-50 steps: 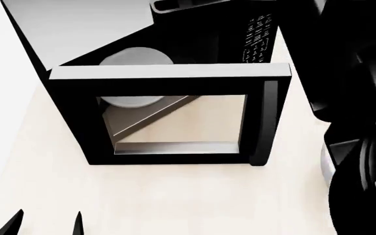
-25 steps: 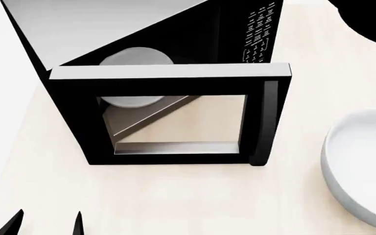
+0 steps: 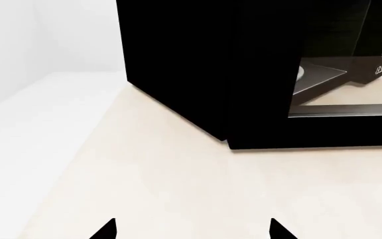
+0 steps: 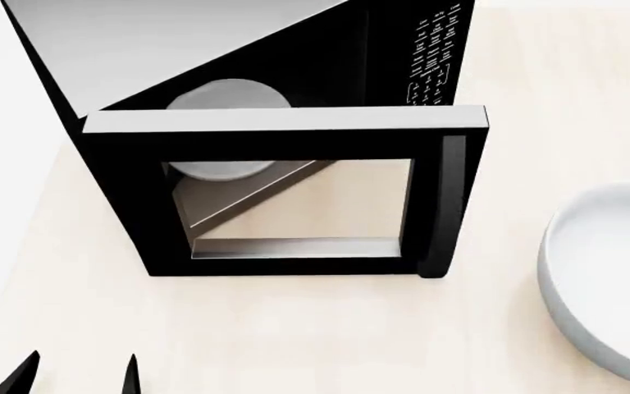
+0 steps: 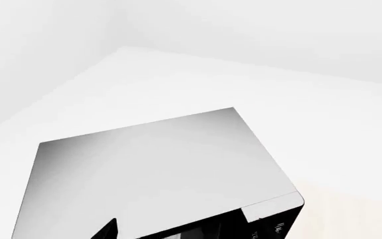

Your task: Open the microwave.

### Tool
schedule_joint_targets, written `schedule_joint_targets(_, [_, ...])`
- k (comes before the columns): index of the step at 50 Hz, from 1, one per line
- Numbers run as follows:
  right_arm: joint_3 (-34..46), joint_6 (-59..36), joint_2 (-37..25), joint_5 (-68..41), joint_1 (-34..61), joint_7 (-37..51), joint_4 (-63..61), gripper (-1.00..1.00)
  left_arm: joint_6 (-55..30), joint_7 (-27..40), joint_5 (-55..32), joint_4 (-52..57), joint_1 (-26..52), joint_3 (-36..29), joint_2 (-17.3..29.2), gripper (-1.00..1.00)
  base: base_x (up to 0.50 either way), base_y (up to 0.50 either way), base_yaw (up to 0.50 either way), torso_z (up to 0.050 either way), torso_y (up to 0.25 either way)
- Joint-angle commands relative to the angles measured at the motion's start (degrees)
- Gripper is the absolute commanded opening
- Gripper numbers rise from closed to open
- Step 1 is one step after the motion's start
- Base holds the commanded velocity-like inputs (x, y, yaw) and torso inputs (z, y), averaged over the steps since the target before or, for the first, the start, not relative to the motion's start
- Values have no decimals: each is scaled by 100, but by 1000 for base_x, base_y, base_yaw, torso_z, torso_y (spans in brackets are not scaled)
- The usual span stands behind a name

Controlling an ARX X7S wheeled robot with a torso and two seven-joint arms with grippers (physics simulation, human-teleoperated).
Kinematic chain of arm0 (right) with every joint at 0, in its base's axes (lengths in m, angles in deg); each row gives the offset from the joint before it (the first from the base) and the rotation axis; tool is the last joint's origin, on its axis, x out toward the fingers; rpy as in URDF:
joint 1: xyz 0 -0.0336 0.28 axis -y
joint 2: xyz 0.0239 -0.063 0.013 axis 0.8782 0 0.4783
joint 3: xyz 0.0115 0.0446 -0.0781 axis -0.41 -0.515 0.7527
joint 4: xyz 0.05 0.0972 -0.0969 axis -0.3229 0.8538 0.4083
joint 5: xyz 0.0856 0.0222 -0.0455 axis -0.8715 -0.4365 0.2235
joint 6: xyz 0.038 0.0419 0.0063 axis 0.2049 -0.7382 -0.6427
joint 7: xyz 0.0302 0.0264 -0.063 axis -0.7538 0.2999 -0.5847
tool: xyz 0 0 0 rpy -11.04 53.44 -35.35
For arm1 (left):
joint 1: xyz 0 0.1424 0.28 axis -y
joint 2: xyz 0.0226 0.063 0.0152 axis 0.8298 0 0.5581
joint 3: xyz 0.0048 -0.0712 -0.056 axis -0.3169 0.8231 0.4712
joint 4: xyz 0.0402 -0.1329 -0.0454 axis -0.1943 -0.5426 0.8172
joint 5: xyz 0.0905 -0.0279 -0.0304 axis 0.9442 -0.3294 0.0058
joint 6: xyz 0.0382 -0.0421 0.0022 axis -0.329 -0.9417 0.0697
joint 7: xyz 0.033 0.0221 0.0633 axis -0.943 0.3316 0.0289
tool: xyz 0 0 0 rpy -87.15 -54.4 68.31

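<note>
The black microwave point(image 4: 184, 41) stands at the back left of the counter. Its glass-windowed door point(image 4: 282, 135) is swung partly open towards me, with the vertical handle point(image 4: 446, 205) at its right end. The keypad point(image 4: 435, 49) and the white turntable plate point(image 4: 227, 98) inside show. My left gripper point(image 4: 75, 373) is open and empty, low over the counter in front of the door's hinge side. In the left wrist view point(image 3: 192, 231) it faces the microwave's black side point(image 3: 177, 64). My right gripper point(image 5: 192, 231) is out of the head view, open, high above the microwave's grey top point(image 5: 151, 169).
A large white bowl point(image 4: 610, 279) sits on the light counter point(image 4: 293, 328) to the right of the open door. The counter's left edge point(image 4: 9, 246) runs close beside the microwave. A white wall stands behind.
The right arm, which covered the right side of the head view a second ago, has lifted out of it and uncovered the white bowl. The door and left gripper have not moved.
</note>
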Motion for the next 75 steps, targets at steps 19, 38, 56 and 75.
schedule_joint_targets(19, [1087, 662, 282, 1100, 12, -1302, 1352, 100, -87, -67, -452, -224, -30, -57, 10, 100, 0, 0, 0, -1, -2])
schedule_joint_targets(38, [1303, 867, 294, 1279, -311, -1457, 1574, 100, -80, -53, -485, -226, -27, -81, 31, 100, 0, 0, 0, -1, -2])
schedule_joint_targets(56, [1506, 1004, 309, 1452, -529, -1560, 1791, 100, -75, -27, -497, -203, -30, -111, 52, 100, 0, 0, 0, -1, -2])
schedule_joint_targets(75, [1536, 1009, 247, 1421, -769, -1507, 1757, 100, -51, -5, -499, -213, -28, -140, 71, 100, 0, 0, 0, -1, -2])
